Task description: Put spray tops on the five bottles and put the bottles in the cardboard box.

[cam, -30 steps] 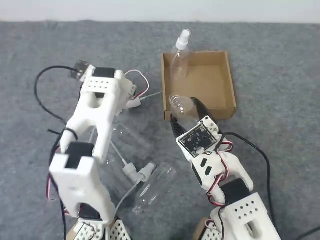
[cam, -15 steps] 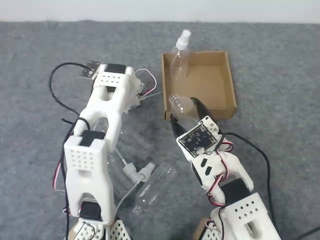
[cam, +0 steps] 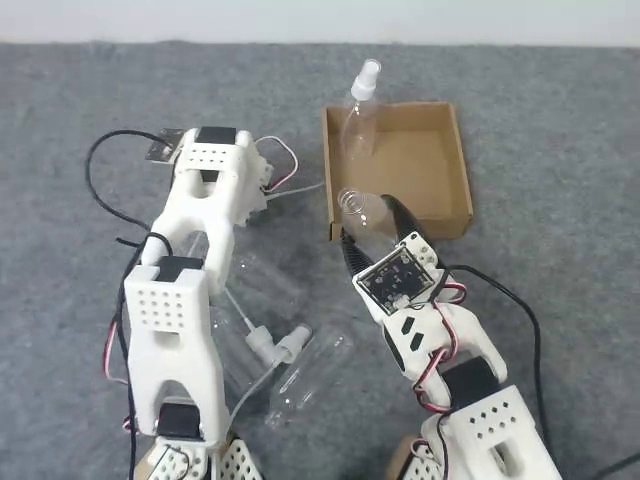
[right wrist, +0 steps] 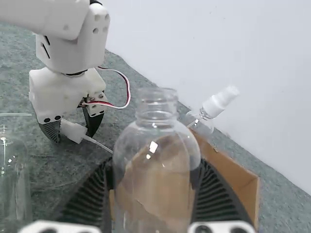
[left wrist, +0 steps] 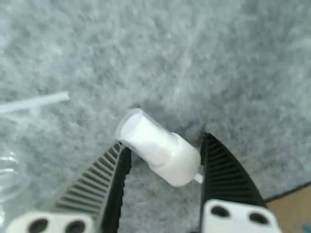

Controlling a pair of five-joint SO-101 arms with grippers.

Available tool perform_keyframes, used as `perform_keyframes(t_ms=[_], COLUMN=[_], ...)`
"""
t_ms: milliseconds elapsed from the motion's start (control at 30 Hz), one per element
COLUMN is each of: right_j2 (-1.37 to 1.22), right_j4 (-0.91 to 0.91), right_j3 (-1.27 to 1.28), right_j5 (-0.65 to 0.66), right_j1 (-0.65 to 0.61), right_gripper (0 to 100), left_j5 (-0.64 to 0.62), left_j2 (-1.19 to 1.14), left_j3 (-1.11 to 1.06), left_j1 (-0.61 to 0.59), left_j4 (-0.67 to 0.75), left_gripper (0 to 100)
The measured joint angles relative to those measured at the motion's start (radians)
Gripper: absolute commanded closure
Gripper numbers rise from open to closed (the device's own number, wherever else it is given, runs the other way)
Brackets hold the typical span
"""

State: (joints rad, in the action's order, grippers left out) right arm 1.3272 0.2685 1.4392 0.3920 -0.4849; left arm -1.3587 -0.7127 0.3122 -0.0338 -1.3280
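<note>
My left gripper (left wrist: 165, 145) is open around a white spray top (left wrist: 160, 153) just over the grey mat, its thin tube (cam: 300, 190) trailing toward the cardboard box (cam: 465, 180). From the right wrist view the same gripper (right wrist: 73, 128) has its open fingers around that spray top (right wrist: 73, 132), low, beyond the bottle. My right gripper (right wrist: 153, 170) is shut on a clear bottle (right wrist: 155, 145) with an open neck, held upright at the box's near left corner (cam: 355, 207). A bottle with a spray top (cam: 358, 115) leans on the box's far left wall.
Clear bottles lie on the mat between the arms (cam: 310, 370) (cam: 262, 282), with two loose spray tops (cam: 265, 345) (cam: 296, 340) beside them. Cables run off both arms. Open mat lies right of the box.
The left arm's wrist swung right and then a little back left over the spray top. The right arm and its bottle have not moved.
</note>
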Motion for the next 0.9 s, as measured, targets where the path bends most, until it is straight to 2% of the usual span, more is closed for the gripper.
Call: perform_keyframes(t_ms=[333, 567, 900], right_j2=[0.0, 0.0, 0.0], right_j4=[0.0, 0.0, 0.0], right_j3=[0.0, 0.0, 0.0], right_j5=[0.0, 0.0, 0.0], right_j1=[0.0, 0.0, 0.0], right_gripper=[95.8, 95.8, 95.8], left_j5=[0.0, 0.009, 0.011], left_j2=[-0.002, -0.002, -0.002], left_j3=[0.049, 0.051, 0.051], left_j1=[-0.104, -0.133, -0.063], left_j4=[-0.009, -0.009, -0.009], left_gripper=[79, 79, 79])
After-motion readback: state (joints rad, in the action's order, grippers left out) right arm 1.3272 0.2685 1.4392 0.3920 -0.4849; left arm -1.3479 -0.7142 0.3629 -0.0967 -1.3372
